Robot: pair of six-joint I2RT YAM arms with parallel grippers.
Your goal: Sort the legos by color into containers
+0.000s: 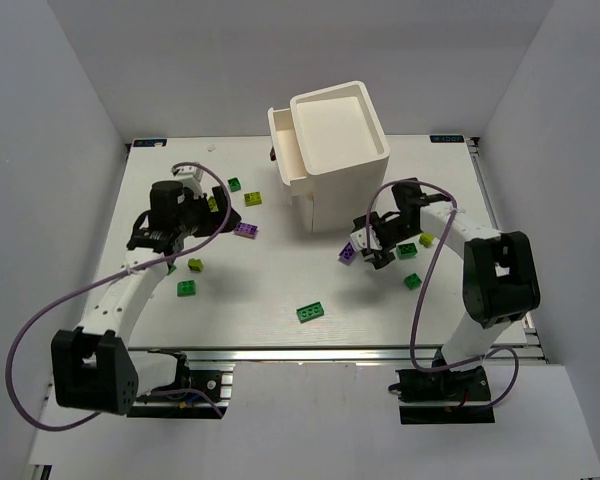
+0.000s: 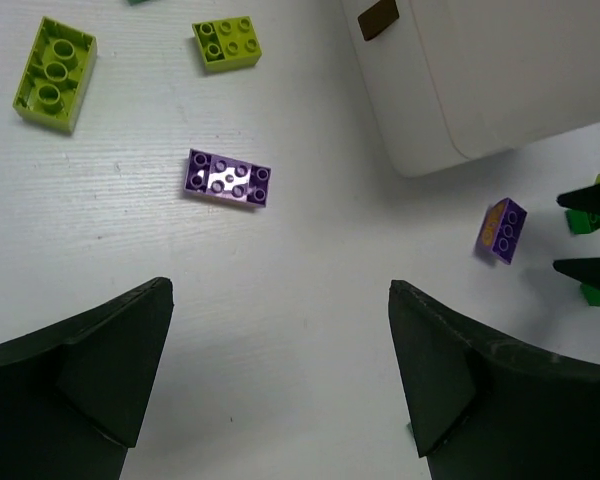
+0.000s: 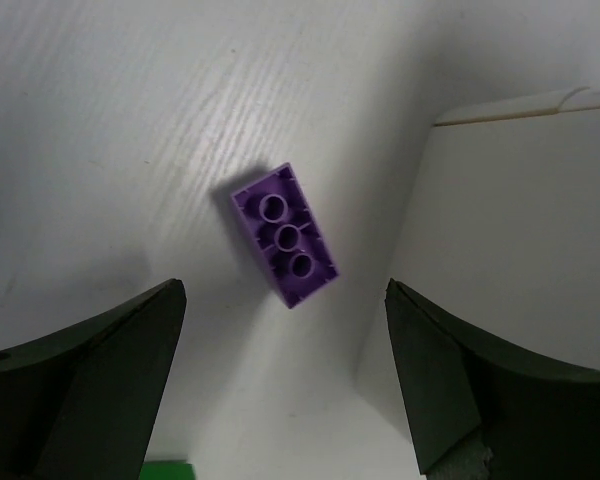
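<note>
On the white table (image 1: 260,300), the cabinet (image 1: 338,135) stands at the far middle, its top drawer (image 1: 285,150) pulled out to the left. The right gripper (image 3: 280,380) hangs with jaws wide over a purple brick (image 3: 284,235), which lies underside up just beside the cabinet's foot and touches neither finger. The left gripper (image 2: 280,380), its jaws also wide and holding nothing, faces a second purple brick (image 2: 228,178). Two yellow-green bricks (image 2: 55,72) lie beyond it. Several dark green bricks (image 1: 310,312) are scattered across the table. Two blue labels (image 1: 150,142) at the far corners are too small to read.
</note>
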